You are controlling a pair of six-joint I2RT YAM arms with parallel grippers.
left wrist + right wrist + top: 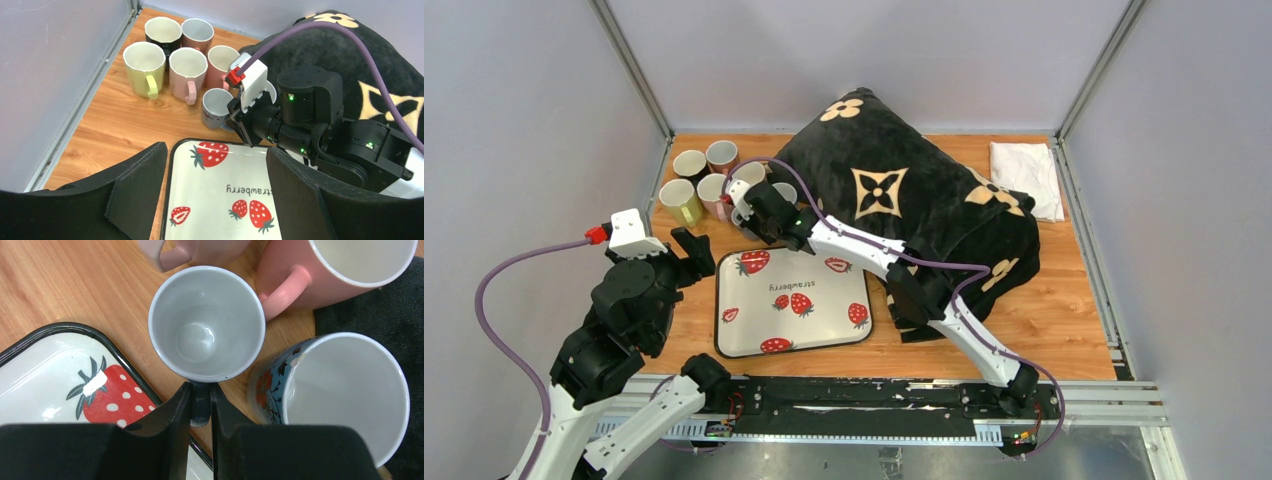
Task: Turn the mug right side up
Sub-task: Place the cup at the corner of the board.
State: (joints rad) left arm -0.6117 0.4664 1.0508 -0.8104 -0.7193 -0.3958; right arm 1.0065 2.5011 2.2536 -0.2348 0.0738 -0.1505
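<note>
Just off the near-left side of the strawberry tray point(754, 322), the left gripper point(696, 252) hangs over the wood with its claw released, both black fingers spread wide and nothing between them. From its own camera the tray's far-left corner shows in the gap between those fingers.

Right past the tray's far-left corner stands the grey mug point(206, 325), mouth up, its base on the wooden table point(1064, 320). Looking down into it, I can see the pale bottom. The right gripper point(201, 395) reaches across the tray's far edge and is clenched on this mug's handle, the two fingers pressed against it from either side, with the handle pointing back toward the tray.

Beside the grey mug, further along the tray's far edge to the right, is a floral blue mug point(345, 390), also upright, sitting very close to it.

Beyond the tray's far-left corner the rest of the mugs cluster, all with their mouths up: a pink mug point(222, 62), a pale pink mug point(187, 67) and a yellow mug point(144, 60) first, then a black mug point(162, 32) and a brownish mug point(197, 32) behind them.

Beyond the tray to the far right, a black blanket point(904, 190) with beige flower shapes lies heaped, and a folded white cloth point(1027, 175) rests in the farthest right corner.
</note>
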